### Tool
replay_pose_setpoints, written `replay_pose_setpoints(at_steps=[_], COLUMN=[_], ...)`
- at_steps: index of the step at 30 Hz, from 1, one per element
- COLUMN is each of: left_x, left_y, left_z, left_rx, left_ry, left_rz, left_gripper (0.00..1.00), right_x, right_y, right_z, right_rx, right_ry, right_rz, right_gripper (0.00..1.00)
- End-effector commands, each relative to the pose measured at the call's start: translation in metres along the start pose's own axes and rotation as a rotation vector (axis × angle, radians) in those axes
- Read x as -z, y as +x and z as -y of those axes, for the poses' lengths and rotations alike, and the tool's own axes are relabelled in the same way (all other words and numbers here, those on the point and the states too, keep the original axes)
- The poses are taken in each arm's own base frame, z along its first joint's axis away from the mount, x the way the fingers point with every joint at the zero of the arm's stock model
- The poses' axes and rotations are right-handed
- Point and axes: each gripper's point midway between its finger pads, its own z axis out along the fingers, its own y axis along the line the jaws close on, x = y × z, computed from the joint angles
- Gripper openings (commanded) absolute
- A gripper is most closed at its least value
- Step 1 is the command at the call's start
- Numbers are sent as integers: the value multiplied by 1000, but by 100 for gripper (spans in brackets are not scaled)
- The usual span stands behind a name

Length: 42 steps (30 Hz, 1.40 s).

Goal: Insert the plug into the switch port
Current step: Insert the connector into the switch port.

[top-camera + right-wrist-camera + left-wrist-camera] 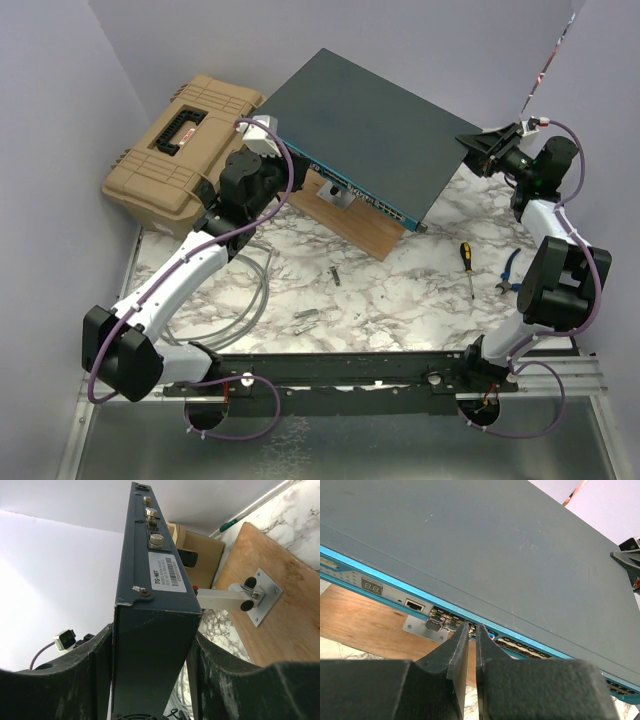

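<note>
Grey-teal metal fills most of the left wrist view: the switch is seen tilted above a wooden board on the marble table. It is propped from below by a white bracket, whose upper end is hidden by the box. The narrow blue face is turned toward the left arm. Its row of sockets is only partly seen, being cut off at the right edge and covered in the middle by the left gripper. The two black fingers are set almost together with only a thin slit between them, their tips at the blue face. Whether anything is pinched there cannot be told, since the tips hide that spot. The plug cannot be picked out with certainty; a small silvery piece is seen at the sockets just left of the fingertips, too small to identify. The right gripper is clamped on the switch's right-hand end, one finger on each broad side. A tan toolbox is partly covered by the left arm. A screwdriver and pliers lie on the table near the right arm.
</note>
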Motion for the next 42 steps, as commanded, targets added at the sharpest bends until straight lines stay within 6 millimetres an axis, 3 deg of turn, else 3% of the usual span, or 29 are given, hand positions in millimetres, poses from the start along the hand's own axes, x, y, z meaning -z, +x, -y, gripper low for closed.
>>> replay_pose_setpoints(at_steps=[1, 13, 26, 42], left_x=[0, 12, -10, -18], left_y=[-4, 19, 17, 6], left_z=[-4, -24, -12, 5], left_rx=[-16, -80, -69, -28], left_ry=[-13, -88, -27, 48], left_rz=[19, -68, -65, -31], left_gripper=[12, 3, 1, 1], right_x=[-4, -4, -4, -6], right_y=[3, 1, 1, 0], right_z=[7, 8, 7, 9], right_rx=[67, 69, 69, 69], right_ry=[15, 20, 21, 21], right_rz=[-16, -14, -15, -15], right_gripper=[29, 28, 27, 27])
